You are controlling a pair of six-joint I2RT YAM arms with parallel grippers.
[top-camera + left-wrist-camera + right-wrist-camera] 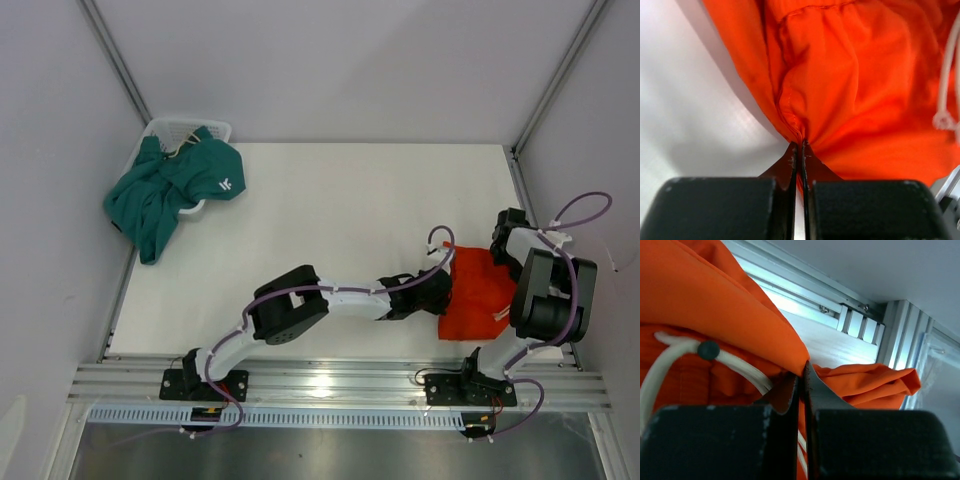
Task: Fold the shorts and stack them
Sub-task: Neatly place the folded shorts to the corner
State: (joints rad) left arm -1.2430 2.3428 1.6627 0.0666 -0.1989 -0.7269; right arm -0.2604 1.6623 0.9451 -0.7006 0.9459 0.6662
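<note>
Jaws of left tool (799,146) and right tool (802,373) tight on orange shorts (480,296).

Sole marking: a small white logo (226,184) printed on the teal green fabric shorts (165,195), which hang over the white mesh plastic basket (215,128) at the far left. Its strokes are too small to read as letters. No other text, number or label is legible in any view.

Soft matt cloth orange shorts (865,90) w/ woven cord drawstring (943,120); smooth matt table (330,200).
</note>
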